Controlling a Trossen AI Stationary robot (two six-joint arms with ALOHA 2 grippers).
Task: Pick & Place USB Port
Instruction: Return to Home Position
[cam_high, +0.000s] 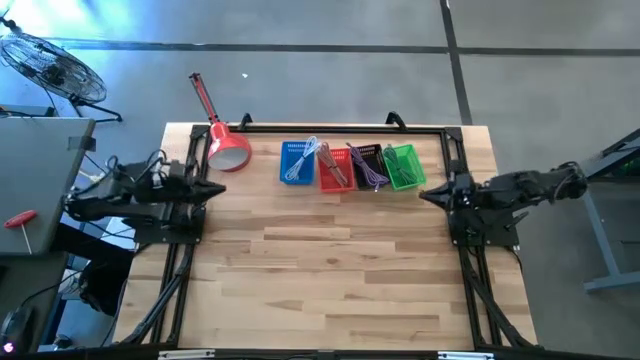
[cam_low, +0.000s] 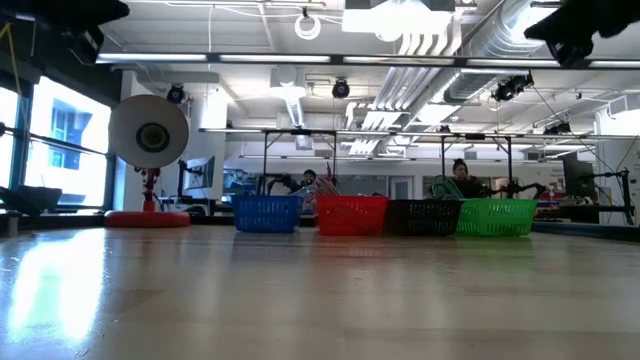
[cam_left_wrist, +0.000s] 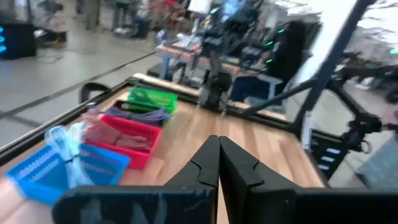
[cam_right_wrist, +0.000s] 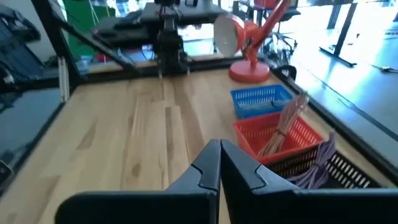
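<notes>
Four small baskets stand in a row near the table's far edge: blue (cam_high: 297, 161), red (cam_high: 335, 169), black (cam_high: 368, 166) and green (cam_high: 403, 166). Each holds bundled cables; the blue one (cam_left_wrist: 62, 165) holds a white cable, the red one (cam_right_wrist: 280, 134) a pale cable, the black one (cam_right_wrist: 323, 163) a purple cable. My left gripper (cam_left_wrist: 219, 152) hovers shut at the table's left side (cam_high: 215, 188). My right gripper (cam_right_wrist: 219, 155) hovers shut at the right side (cam_high: 428, 195), beside the green basket. Neither touches anything.
A red desk lamp (cam_high: 225, 140) stands on the far left corner of the table, left of the blue basket. A black frame (cam_high: 340, 128) runs along the far edge and both sides. The wooden top (cam_high: 330, 270) in front of the baskets lies bare. People sit in the room beyond (cam_low: 460, 175).
</notes>
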